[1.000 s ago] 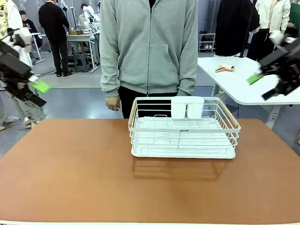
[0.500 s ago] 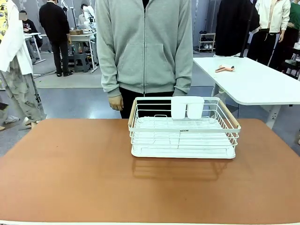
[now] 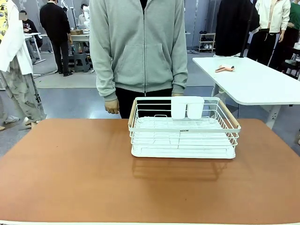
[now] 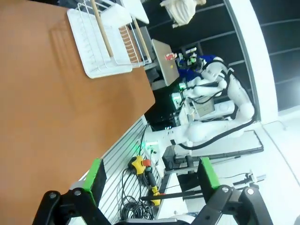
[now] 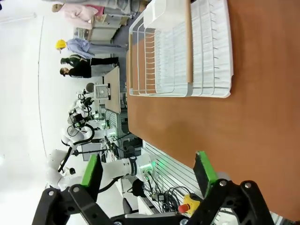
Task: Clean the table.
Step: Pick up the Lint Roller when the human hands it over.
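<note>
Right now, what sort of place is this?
Probably a robotics lab or workshop: an emergency-stop button and cables sit off the edge of the table, and a workbench with equipment stands behind the person.

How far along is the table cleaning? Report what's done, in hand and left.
Done: the table looks bare of loose items and spills; only the white wire rack stands on it, with its cup holder. In hand: nothing, since the left gripper and right gripper are both open and empty. Left: probably just the rack, if it must go. The person's hand hangs idle by the far edge.
</note>
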`<state>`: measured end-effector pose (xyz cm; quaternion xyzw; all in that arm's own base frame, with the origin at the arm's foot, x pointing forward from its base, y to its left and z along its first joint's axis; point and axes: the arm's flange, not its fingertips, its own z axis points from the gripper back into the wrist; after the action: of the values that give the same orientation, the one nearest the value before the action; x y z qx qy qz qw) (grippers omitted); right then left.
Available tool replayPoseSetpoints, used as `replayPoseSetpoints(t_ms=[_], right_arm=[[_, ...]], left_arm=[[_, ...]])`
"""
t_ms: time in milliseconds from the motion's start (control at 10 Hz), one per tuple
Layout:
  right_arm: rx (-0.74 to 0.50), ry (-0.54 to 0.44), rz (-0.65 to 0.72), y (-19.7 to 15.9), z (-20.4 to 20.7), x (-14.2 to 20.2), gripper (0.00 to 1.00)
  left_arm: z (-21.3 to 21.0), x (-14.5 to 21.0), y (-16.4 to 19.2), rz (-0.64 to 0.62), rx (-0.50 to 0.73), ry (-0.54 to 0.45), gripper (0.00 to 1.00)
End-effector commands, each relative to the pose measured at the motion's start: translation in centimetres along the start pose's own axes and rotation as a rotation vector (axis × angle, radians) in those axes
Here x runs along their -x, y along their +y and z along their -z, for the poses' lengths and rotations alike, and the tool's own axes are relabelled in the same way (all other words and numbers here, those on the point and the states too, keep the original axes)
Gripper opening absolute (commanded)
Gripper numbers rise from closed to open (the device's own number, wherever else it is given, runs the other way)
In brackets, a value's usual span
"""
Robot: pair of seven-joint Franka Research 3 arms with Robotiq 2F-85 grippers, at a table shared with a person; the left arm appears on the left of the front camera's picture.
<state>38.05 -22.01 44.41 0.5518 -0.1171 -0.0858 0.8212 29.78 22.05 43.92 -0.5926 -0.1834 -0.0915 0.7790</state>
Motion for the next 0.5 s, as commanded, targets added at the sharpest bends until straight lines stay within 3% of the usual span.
replayPoseSetpoints(t_ms=[0,300,400], right_arm=[[-0.03,-0.028,-0.009,-0.4,-1.6,-0.1,1.0],[-0.008,-0.064,0.029,-1.1,-1.1,-0.7,1.0],[-0.005,-0.032,0.029,-1.2,-1.9,0.2,1.0]], left_arm=[[-1.1,-0.9,1.4,0.016,0.055,-0.032,1.0],[-0.8,-1.5,2.3,-0.015,0.052,-0.049,1.0],[-0.6,-0.5,2.2,-0.017,0.037,-0.033,1.0]])
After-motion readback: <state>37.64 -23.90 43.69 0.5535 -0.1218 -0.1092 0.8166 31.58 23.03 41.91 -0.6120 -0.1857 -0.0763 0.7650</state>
